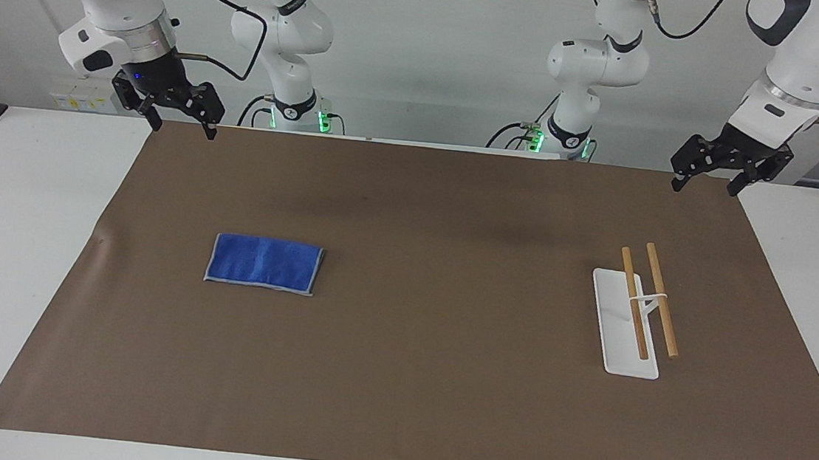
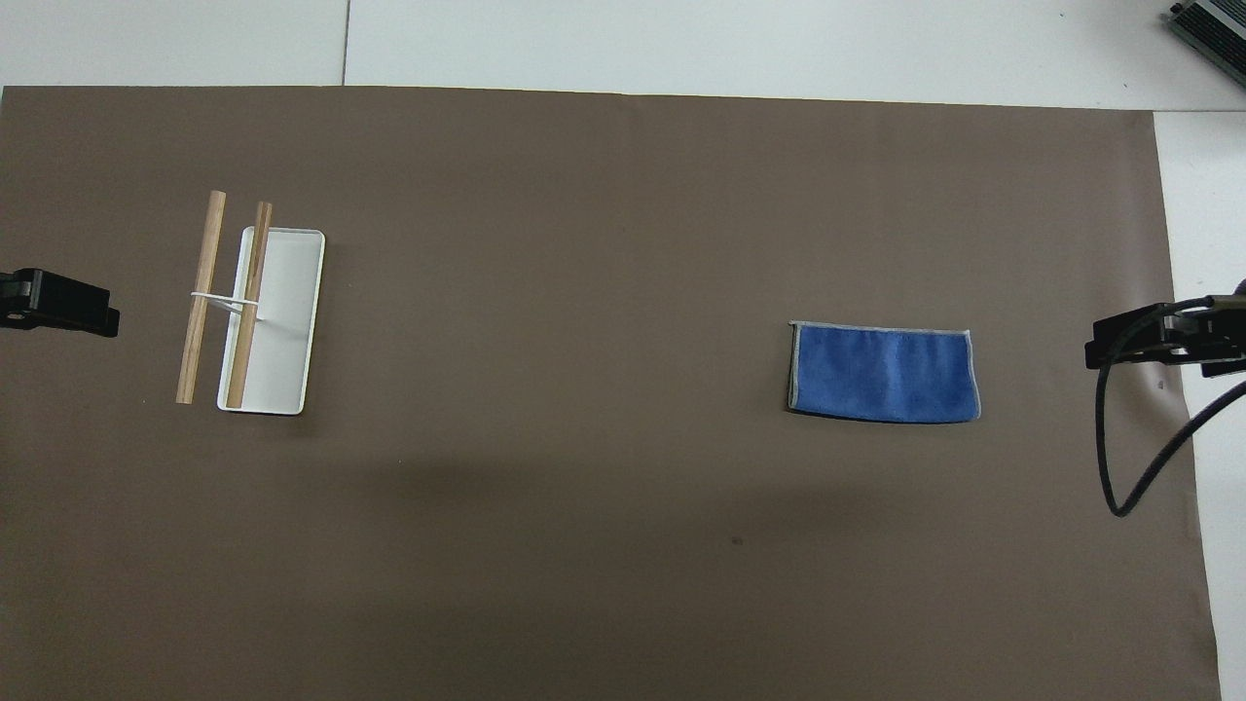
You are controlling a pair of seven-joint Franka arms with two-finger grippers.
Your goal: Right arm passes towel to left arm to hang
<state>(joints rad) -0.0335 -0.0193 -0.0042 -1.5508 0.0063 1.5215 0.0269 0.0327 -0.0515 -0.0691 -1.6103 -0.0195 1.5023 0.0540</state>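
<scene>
The bright blue towel (image 1: 264, 263) lies folded flat on the brown mat toward the right arm's end of the table; it also shows in the overhead view (image 2: 884, 373). My right gripper (image 1: 183, 126), with the blue wrist light, hangs open and empty in the air over the mat's edge at its own end, apart from the towel; it also shows in the overhead view (image 2: 1134, 336). My left gripper (image 1: 705, 186) hangs open and empty over the mat's edge at the left arm's end; only part of it shows in the overhead view (image 2: 60, 304).
A rack (image 1: 635, 320) with a white flat base and two wooden bars on a thin white post stands toward the left arm's end, also seen in the overhead view (image 2: 255, 310). The brown mat (image 1: 438, 410) covers most of the white table.
</scene>
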